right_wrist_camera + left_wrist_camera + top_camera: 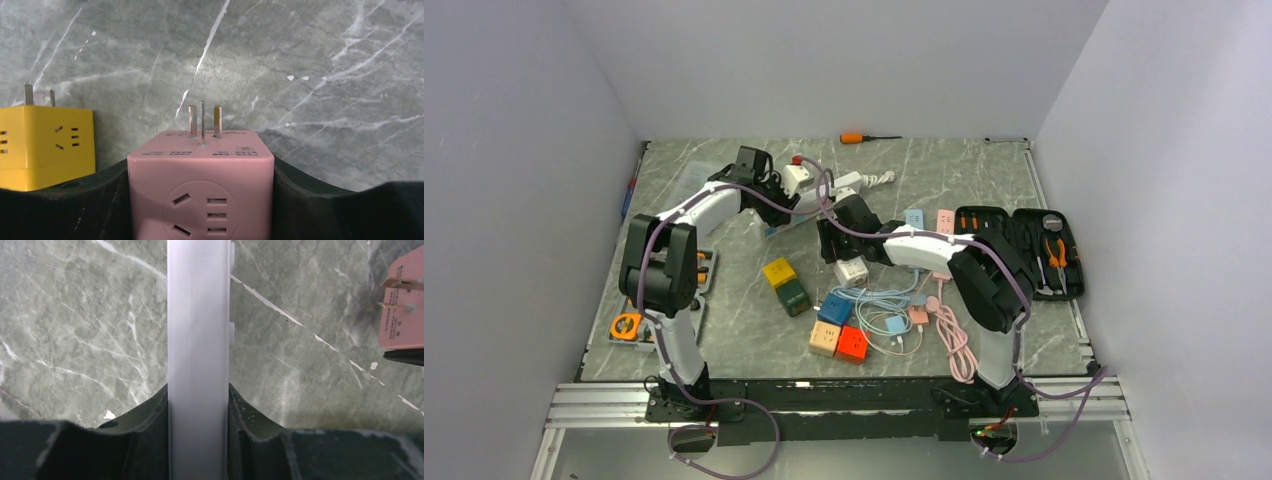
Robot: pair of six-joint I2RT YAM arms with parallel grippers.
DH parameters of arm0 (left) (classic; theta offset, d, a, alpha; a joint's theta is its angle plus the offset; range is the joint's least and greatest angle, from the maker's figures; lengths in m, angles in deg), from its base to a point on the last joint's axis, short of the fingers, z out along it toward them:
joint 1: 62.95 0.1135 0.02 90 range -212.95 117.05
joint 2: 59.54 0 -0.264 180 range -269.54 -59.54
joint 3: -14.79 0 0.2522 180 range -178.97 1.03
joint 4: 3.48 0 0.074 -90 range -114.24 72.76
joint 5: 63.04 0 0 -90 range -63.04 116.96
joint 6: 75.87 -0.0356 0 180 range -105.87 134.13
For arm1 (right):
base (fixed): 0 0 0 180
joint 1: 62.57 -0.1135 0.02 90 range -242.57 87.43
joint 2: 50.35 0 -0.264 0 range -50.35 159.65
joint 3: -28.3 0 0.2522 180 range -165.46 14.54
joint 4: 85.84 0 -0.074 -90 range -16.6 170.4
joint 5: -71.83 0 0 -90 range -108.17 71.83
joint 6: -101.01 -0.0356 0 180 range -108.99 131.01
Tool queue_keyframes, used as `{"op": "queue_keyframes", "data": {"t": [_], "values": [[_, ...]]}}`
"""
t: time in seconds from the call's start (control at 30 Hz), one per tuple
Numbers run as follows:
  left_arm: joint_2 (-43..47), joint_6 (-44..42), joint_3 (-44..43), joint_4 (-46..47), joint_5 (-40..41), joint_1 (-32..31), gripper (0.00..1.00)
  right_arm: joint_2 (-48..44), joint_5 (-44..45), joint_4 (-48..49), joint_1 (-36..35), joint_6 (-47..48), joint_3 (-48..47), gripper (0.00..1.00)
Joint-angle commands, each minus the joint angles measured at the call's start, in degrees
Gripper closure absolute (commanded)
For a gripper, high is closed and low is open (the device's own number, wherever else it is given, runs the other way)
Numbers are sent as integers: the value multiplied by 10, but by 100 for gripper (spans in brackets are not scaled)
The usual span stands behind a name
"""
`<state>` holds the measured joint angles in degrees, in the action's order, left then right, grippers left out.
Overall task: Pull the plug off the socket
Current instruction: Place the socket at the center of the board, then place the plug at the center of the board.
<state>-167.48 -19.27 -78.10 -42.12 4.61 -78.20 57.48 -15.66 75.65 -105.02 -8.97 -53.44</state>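
Observation:
My left gripper (198, 405) is shut on the white power strip (198, 315), which runs edge-on up the left wrist view. In the top view the strip (844, 183) lies at the back middle of the table, with the left gripper (776, 195) at its left end. My right gripper (200, 165) is shut on a pink cube plug (200, 190). Its metal prongs (202, 120) are bare and stick out over the marble. The pink plug also shows in the left wrist view (402, 310), apart from the strip, prongs pointing towards it.
A yellow cube adapter (45, 145) sits left of the pink plug. Yellow (778, 271), green (792, 296), blue (834, 308), red (853, 343) and white (851, 270) cubes and tangled cables (954, 340) lie mid-table. An open tool case (1019, 250) stands right, and a screwdriver (864, 137) lies at the back.

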Motion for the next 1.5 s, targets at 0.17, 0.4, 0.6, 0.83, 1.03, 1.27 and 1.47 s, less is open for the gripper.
{"op": "queue_keyframes", "data": {"t": [0.17,0.4,0.6,0.83,1.03,1.27,1.47], "values": [[11,-16,36,19,-9,-4,43,56,5,24,0,9,-75,100],[17,-17,43,0,-12,-2,38,95,2,24,-1,10,-102,100],[45,-2,4,-54,-12,15,1,124,9,9,-2,19,-127,83],[155,-5,-43,-192,-78,80,1,110,24,2,-6,24,-122,26],[177,-86,-147,-444,-169,147,1,63,52,-36,-14,42,-148,4],[290,-94,-51,-450,-182,205,1,-65,143,-46,-78,50,-108,0],[380,-144,15,-484,-204,215,1,-131,167,-74,-158,54,-82,0]]}}
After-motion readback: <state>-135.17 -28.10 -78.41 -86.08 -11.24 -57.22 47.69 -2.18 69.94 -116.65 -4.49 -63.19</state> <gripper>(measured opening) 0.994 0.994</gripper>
